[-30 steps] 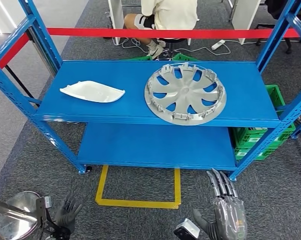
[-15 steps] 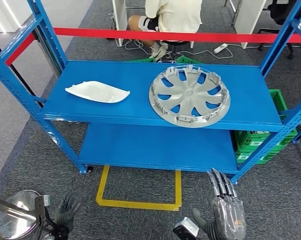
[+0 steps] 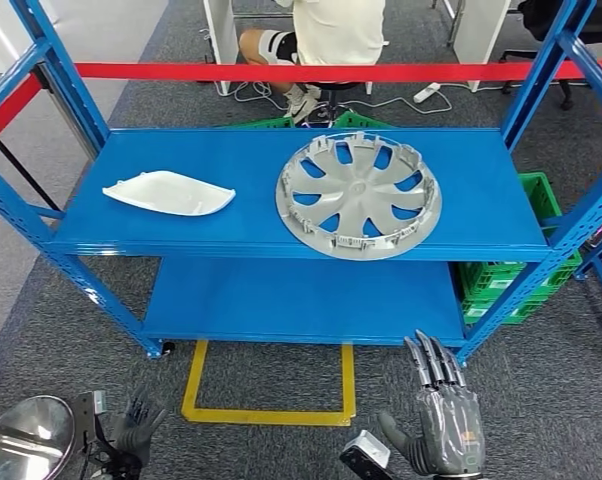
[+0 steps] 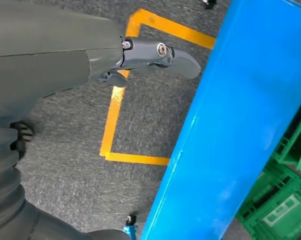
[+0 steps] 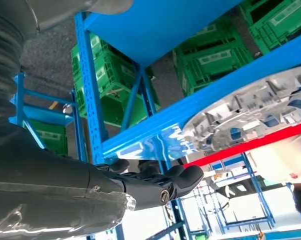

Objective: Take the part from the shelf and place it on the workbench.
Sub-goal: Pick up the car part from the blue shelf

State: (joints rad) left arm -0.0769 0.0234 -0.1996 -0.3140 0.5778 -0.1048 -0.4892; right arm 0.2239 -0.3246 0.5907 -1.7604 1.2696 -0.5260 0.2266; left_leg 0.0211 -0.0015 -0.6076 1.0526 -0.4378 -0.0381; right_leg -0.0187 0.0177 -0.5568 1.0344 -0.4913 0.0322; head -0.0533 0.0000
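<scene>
Camera's shifted; silver plastic wheel cover (image 3: 357, 196) unmoved on blue steel shelf (image 3: 487, 190). Both hands low, fingers spread, empty: right hand (image 3: 445, 428), left hand (image 3: 132, 430).

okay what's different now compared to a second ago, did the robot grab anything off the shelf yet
No. The whole picture has shifted a little, so the camera moved, not the parts. The silver wheel cover and the white part still lie in the same places on the upper shelf. The left hand and right hand stay low and in front of the shelf, holding nothing.
</scene>
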